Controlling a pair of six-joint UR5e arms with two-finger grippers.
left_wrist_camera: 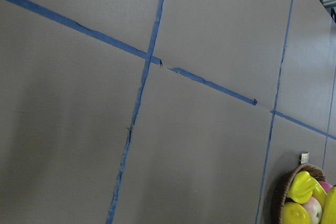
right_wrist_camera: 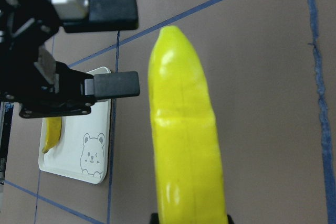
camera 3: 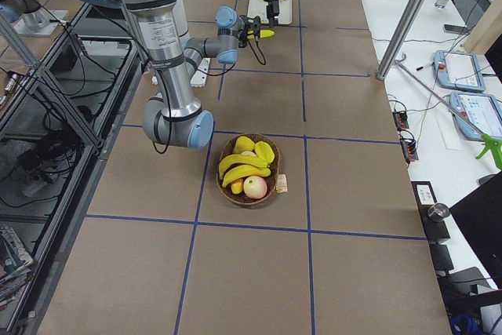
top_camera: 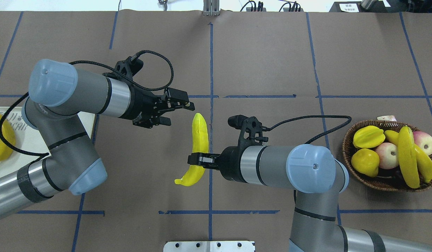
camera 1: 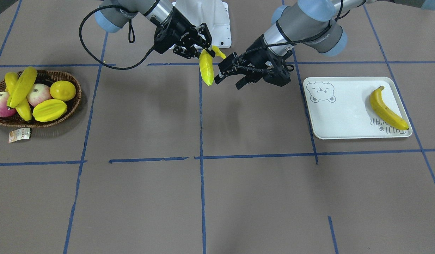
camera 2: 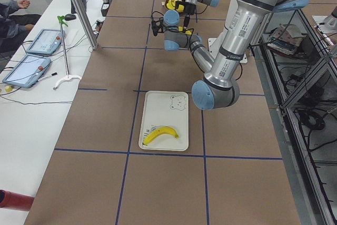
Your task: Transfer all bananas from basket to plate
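Over worktop centre, mid-air handover of banana (top_camera: 199, 134) from right end effector (top_camera: 197, 158) to left end effector (top_camera: 179, 112).
Right end effector clamped on stem-side part of banana, held clear of worktop, long free end pointing to far edge. Left end effector with fingers apart, just beside that free tip, not touching. Best to bring left in square across the free half, well apart from right's grip, straddling the thick body rather than pinching the tapered tip. Close firmly on glossy skin before opening right; otherwise likely slip or drop. Then carry to plate (camera 1: 344, 106) near worktop's left-end edge and lay beside plated banana (camera 1: 386, 111), not on top. Two basket bananas (camera 1: 22, 86) left in basket (camera 1: 74, 102) near right-end edge, with apples (camera 1: 37, 94), starfruit (camera 1: 50, 110), lemon (camera 1: 63, 90).
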